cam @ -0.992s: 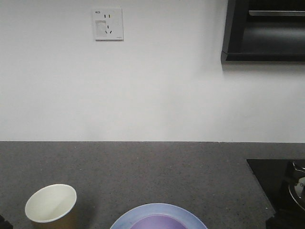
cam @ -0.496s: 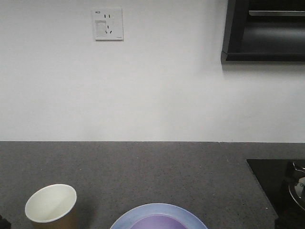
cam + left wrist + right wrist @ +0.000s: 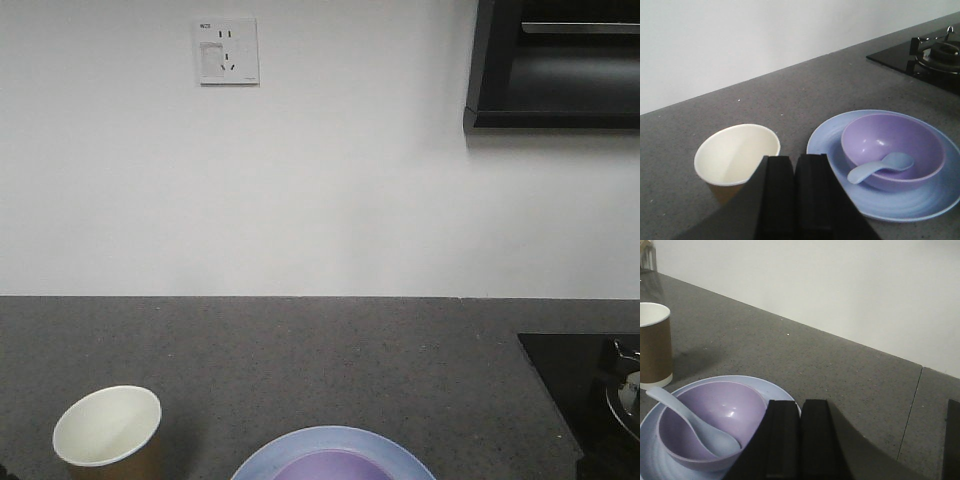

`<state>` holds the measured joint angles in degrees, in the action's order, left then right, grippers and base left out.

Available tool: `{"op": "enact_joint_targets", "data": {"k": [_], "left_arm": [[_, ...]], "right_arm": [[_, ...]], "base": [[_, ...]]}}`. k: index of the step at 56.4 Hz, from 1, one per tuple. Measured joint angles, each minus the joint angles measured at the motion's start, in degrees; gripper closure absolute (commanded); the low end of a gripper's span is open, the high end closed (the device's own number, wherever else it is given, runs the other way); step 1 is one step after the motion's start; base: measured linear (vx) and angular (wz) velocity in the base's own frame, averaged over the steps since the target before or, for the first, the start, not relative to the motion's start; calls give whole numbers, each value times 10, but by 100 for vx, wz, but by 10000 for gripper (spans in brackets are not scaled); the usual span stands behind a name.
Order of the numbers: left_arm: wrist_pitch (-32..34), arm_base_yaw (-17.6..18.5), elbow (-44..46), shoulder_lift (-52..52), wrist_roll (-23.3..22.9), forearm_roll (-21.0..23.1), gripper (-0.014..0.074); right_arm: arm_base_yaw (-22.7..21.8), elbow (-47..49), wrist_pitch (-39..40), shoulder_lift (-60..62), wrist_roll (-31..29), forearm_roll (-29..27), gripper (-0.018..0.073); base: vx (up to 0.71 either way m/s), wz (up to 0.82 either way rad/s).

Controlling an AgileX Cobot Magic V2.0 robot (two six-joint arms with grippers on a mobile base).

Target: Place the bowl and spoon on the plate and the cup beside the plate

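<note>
Both pincers closed, empty | spoon [image 3: 881, 167] in bowl [image 3: 893, 150]: wrist views only | front: cup [image 3: 107, 428], plate [image 3: 330, 445]

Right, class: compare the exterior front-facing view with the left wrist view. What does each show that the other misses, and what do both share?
Only the front-facing view shows the wall socket and the dark cabinet. Only the left wrist view shows the spoon lying in the bowl, and the left gripper, shut and empty. Both show the cup upright beside the plate, and the stove.
</note>
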<state>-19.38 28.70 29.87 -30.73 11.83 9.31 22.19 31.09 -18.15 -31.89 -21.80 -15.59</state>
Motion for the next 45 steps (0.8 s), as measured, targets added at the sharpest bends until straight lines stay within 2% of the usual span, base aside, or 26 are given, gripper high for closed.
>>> {"op": "enact_joint_targets", "data": {"k": [6, 12, 17, 24, 30, 45], "left_arm": [[63, -23, -57, 28, 0, -28, 603], [161, -76, -137, 79, 0, -40, 603], [204, -120, -191, 140, 0, -42, 603], [217, -170, -243, 230, 0, -43, 603], [221, -195, -277, 291, 0, -44, 603], [221, -204, -314, 313, 0, -44, 603]], "right_arm": [[0, 0, 0, 0, 0, 0, 568], [0, 0, 0, 0, 0, 0, 568], [0, 0, 0, 0, 0, 0, 568], [0, 0, 0, 0, 0, 0, 568], [0, 0, 0, 0, 0, 0, 568], [0, 0, -1, 0, 0, 0, 568]], "base": [[0, 0], [0, 0], [0, 0], [0, 0], [0, 0], [0, 0]]}}
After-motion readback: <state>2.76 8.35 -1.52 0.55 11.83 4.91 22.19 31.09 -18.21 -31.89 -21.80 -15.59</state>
